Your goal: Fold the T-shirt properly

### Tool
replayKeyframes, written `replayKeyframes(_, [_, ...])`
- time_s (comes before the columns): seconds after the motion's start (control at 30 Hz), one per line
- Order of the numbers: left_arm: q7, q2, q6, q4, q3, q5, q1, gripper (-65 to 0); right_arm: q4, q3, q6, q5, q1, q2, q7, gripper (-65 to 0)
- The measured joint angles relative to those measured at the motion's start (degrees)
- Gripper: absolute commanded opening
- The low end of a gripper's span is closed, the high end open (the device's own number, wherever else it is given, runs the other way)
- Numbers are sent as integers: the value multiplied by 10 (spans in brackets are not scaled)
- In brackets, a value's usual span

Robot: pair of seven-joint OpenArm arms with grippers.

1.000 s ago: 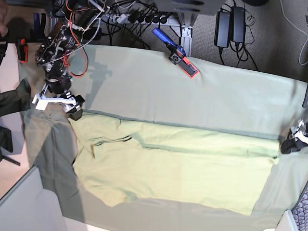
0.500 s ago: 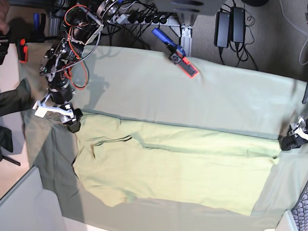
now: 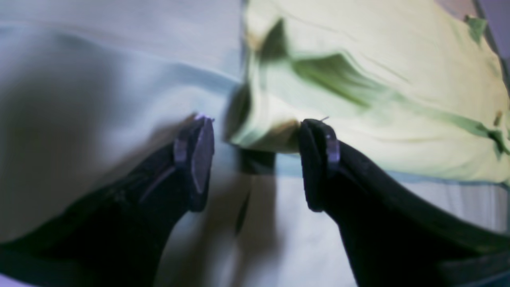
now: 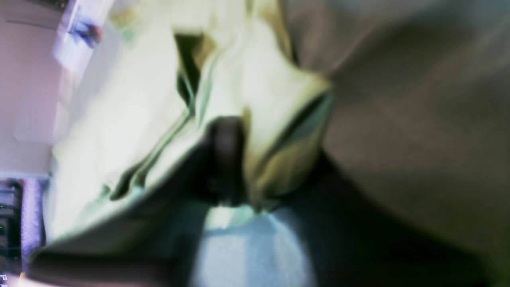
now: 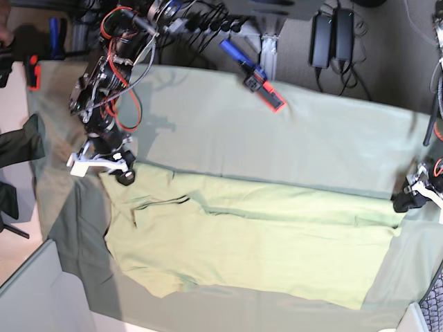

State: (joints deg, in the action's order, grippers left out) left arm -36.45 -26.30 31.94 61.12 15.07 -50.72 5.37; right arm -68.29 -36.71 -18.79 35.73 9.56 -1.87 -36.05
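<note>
Base view was evenly lit and sharp; the arm at upper left cast a soft shadow down-right onto the table cloth [image 5: 291,131]. The right wrist view was heavily smeared, the left only somewhat soft. T-shirt [image 3: 378,79] looked washed-out bright there; the right claw [image 4: 227,159] showed only as a dark blur.

Table under grey-green table cloth [image 5: 311,145], T-shirt [image 5: 263,242] spread flat, blue-orange tool [image 5: 252,72] at edge

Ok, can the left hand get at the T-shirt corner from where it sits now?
Probably yes. The left hand stands open with the T-shirt corner right at its fingertips, one finger about touching the fabric. Nothing shows in between, only the table cloth beneath.
</note>
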Motion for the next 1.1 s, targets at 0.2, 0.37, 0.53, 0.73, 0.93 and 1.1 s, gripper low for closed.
replayKeyframes(0.2, [21,23,-2,0,2,16,3,-274,0,0,0,0,0,0,0,-637])
replayKeyframes(0.37, [37,39,-5,0,2,23,4,-275,0,0,0,0,0,0,-2,-637])
replayKeyframes(0.53, [57,46,-5,0,3,47,5,-503,0,0,0,0,-1,0,-2,-650])
replayKeyframes(0.73, [60,42,67,0,2,62,7,-650,-1,0,-1,4,0,0,-7,-650])
replayKeyframes(0.93, [27,6,67,0,1,-7,8,-650,-37,0,-6,44,-6,-2,-86,-650])
replayKeyframes(1.1, [2,-30,67,0,0,-41,8,-650,-57,2,-6,59,-9,-12,-110,-650])
